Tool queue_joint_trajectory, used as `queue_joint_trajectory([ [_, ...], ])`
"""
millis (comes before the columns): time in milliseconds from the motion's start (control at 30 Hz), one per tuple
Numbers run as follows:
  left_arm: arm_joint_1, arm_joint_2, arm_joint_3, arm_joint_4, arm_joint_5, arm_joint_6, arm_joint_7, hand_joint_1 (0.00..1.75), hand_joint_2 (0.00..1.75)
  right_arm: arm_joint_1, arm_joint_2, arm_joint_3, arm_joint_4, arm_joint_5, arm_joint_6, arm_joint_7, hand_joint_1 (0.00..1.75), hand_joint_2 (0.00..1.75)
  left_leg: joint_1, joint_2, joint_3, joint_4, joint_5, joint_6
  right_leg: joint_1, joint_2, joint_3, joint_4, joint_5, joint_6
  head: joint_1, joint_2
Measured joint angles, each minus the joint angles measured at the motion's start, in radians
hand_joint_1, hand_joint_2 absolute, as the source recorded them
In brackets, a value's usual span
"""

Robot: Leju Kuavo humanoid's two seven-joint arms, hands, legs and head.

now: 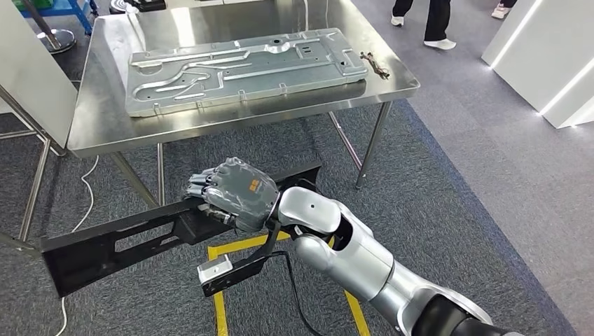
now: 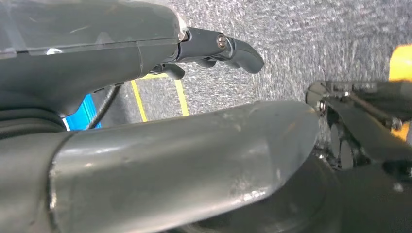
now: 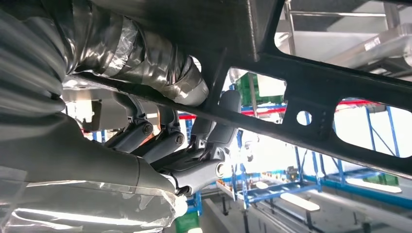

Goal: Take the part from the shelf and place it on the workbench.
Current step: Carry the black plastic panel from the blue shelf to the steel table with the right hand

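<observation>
A workshop with grey carpet is seen, and a shiny steel surface (image 1: 98, 126) already carrying a big stamped grey metal panel (image 1: 245, 66). The long black metal frame part with cut-outs (image 1: 105, 245) is held low in front of it, gripped mid-length by the right hand (image 1: 235, 192), probably for balance. The left hand (image 2: 223, 48) is seen holding nothing, fingers loosely apart.

The right hand (image 1: 235, 194) covered the middle of the black part (image 1: 126, 241), and its fingertips were hidden over the part's far edge. The desk (image 1: 98, 119) was cut off at the far edge. A person (image 1: 429, 21) beyond it showed as legs only. The small tool (image 1: 375, 64) near the desk's right corner was too small to identify.
</observation>
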State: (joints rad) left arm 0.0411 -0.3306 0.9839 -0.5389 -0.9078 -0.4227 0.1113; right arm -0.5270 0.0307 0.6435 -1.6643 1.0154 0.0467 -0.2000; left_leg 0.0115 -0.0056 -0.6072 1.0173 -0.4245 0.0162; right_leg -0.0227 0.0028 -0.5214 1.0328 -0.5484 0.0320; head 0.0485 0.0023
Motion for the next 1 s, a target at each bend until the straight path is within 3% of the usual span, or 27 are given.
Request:
queue_joint_trajectory([
  [33, 0.002, -0.002, 0.006, -0.009, 0.005, -0.004, 0.004, 0.00, 0.00, -0.002, 0.009, 0.001, 0.000, 0.004, 0.004, 0.003, 1.75, 1.75, 0.001, 0.000, 0.006, -0.003, -0.002, 0.007, -0.001, 0.000, -0.026, 0.053, -0.024, 0.001, 0.000, 0.000],
  [100, 0.005, -0.003, 0.016, -0.023, 0.018, -0.011, 0.011, 0.00, 0.00, -0.004, 0.028, 0.010, 0.005, 0.017, 0.009, 0.015, 1.75, 1.75, -0.003, 0.001, 0.012, -0.004, -0.010, 0.014, 0.000, -0.001, -0.109, 0.195, -0.074, 0.001, 0.000, 0.000],
  [133, 0.007, -0.004, 0.021, -0.029, 0.024, -0.014, 0.015, 0.00, 0.00, -0.004, 0.040, 0.019, 0.010, 0.024, 0.011, 0.023, 1.75, 1.75, -0.005, 0.000, 0.017, -0.003, -0.015, 0.016, 0.001, -0.001, -0.148, 0.248, -0.081, 0.001, 0.000, 0.000],
  [167, 0.009, -0.004, 0.025, -0.034, 0.030, -0.016, 0.019, 0.00, 0.00, -0.004, 0.051, 0.029, 0.016, 0.031, 0.012, 0.030, 1.75, 1.75, -0.007, -0.001, 0.024, -0.003, -0.021, 0.017, 0.001, -0.001, -0.169, 0.262, -0.064, -0.002, 0.000, 0.000],
  [200, 0.011, -0.005, 0.027, -0.037, 0.033, -0.017, 0.021, 0.00, 0.00, -0.005, 0.061, 0.038, 0.021, 0.036, 0.012, 0.034, 1.75, 1.75, -0.009, -0.003, 0.032, -0.002, -0.027, 0.017, 0.002, -0.001, -0.171, 0.237, -0.026, -0.006, 0.000, 0.000],
  [267, 0.016, -0.007, 0.028, -0.040, 0.039, -0.017, 0.024, 0.00, 0.00, -0.007, 0.077, 0.053, 0.028, 0.040, 0.012, 0.039, 1.75, 1.75, -0.013, -0.007, 0.052, -0.002, -0.042, 0.015, 0.008, -0.001, -0.130, 0.111, 0.068, -0.022, 0.000, 0.000],
  [333, 0.019, -0.009, 0.028, -0.041, 0.048, -0.011, 0.024, 0.00, 0.00, -0.013, 0.086, 0.061, 0.032, 0.041, 0.012, 0.043, 1.75, 1.75, -0.015, -0.010, 0.061, -0.001, -0.053, 0.007, 0.017, -0.001, -0.095, 0.017, 0.106, -0.036, 0.001, 0.000],
  [400, 0.020, -0.010, 0.027, -0.042, 0.061, 0.004, 0.025, 0.00, 0.00, -0.016, 0.090, 0.067, 0.034, 0.041, 0.011, 0.047, 1.75, 1.75, -0.013, -0.010, 0.063, -0.004, -0.059, -0.005, 0.022, -0.001, -0.087, -0.005, 0.097, -0.042, 0.004, 0.000],
  [500, 0.020, -0.008, 0.016, -0.042, 0.079, 0.025, 0.023, 0.00, 0.00, -0.018, 0.090, 0.070, 0.035, 0.041, 0.009, 0.052, 1.75, 1.75, -0.012, -0.005, 0.057, 0.027, -0.082, -0.022, 0.012, -0.001, -0.064, -0.028, 0.093, -0.050, 0.003, 0.000],
  [533, 0.020, -0.007, 0.011, -0.042, 0.082, 0.028, 0.021, 0.00, 0.00, -0.018, 0.089, 0.069, 0.035, 0.041, 0.008, 0.053, 1.75, 1.75, -0.010, -0.003, 0.037, 0.070, -0.102, -0.027, 0.008, -0.002, -0.054, -0.034, 0.091, -0.053, 0.003, 0.000],
  [600, 0.022, -0.006, 0.001, -0.042, 0.081, 0.027, 0.020, 0.00, 0.00, -0.017, 0.082, 0.067, 0.035, 0.041, 0.006, 0.053, 1.75, 1.75, -0.004, -0.002, -0.034, 0.197, -0.150, -0.037, 0.009, -0.003, -0.041, -0.035, 0.081, -0.057, 0.002, 0.000],
  [633, 0.023, -0.006, -0.003, -0.042, 0.078, 0.024, 0.020, 0.00, 0.00, -0.014, 0.074, 0.063, 0.035, 0.041, 0.004, 0.053, 1.75, 1.75, -0.001, -0.001, -0.069, 0.248, -0.160, -0.041, 0.009, -0.003, -0.035, -0.035, 0.076, -0.057, 0.002, 0.000],
  [667, 0.024, -0.005, -0.006, -0.043, 0.073, 0.019, 0.020, 0.00, 0.00, -0.011, 0.064, 0.058, 0.034, 0.039, 0.002, 0.051, 1.75, 1.75, 0.002, -0.001, -0.091, 0.270, -0.152, -0.044, 0.009, -0.003, -0.029, -0.035, 0.070, -0.056, 0.002, 0.000],
  [700, 0.025, -0.004, -0.010, -0.043, 0.068, 0.015, 0.020, 0.00, 0.00, -0.008, 0.052, 0.050, 0.034, 0.037, -0.001, 0.048, 1.75, 1.75, 0.005, -0.001, -0.092, 0.250, -0.122, -0.046, 0.008, -0.002, -0.021, -0.034, 0.064, -0.054, 0.002, 0.000],
  [733, 0.025, -0.003, -0.014, -0.043, 0.063, 0.011, 0.020, 0.00, 0.00, -0.006, 0.040, 0.041, 0.033, 0.034, -0.003, 0.044, 1.75, 1.75, 0.007, 0.000, -0.076, 0.195, -0.076, -0.046, 0.008, -0.001, -0.012, -0.033, 0.057, -0.051, 0.002, 0.000],
  [800, 0.025, -0.001, -0.021, -0.043, 0.055, 0.005, 0.020, 0.00, 0.00, -0.007, 0.017, 0.020, 0.032, 0.026, -0.008, 0.035, 1.75, 1.75, 0.007, 0.000, -0.022, 0.068, -0.006, -0.043, 0.008, 0.000, 0.004, -0.031, 0.041, -0.042, 0.002, 0.000],
  [867, 0.023, 0.001, -0.023, -0.043, 0.050, 0.002, 0.019, 0.00, 0.00, -0.010, -0.005, 0.000, 0.029, 0.021, -0.011, 0.023, 1.75, 1.75, 0.002, 0.000, 0.003, 0.016, 0.001, -0.031, 0.009, 0.002, 0.007, -0.031, 0.033, -0.030, 0.002, 0.000],
  [1000, 0.020, 0.003, -0.025, -0.043, 0.043, -0.001, 0.019, 0.00, 0.00, -0.018, -0.033, -0.039, 0.021, 0.013, -0.011, 0.009, 1.75, 1.75, 0.004, -0.001, 0.016, -0.004, -0.008, -0.004, 0.008, 0.001, 0.001, -0.010, 0.015, -0.009, 0.002, 0.000],
])
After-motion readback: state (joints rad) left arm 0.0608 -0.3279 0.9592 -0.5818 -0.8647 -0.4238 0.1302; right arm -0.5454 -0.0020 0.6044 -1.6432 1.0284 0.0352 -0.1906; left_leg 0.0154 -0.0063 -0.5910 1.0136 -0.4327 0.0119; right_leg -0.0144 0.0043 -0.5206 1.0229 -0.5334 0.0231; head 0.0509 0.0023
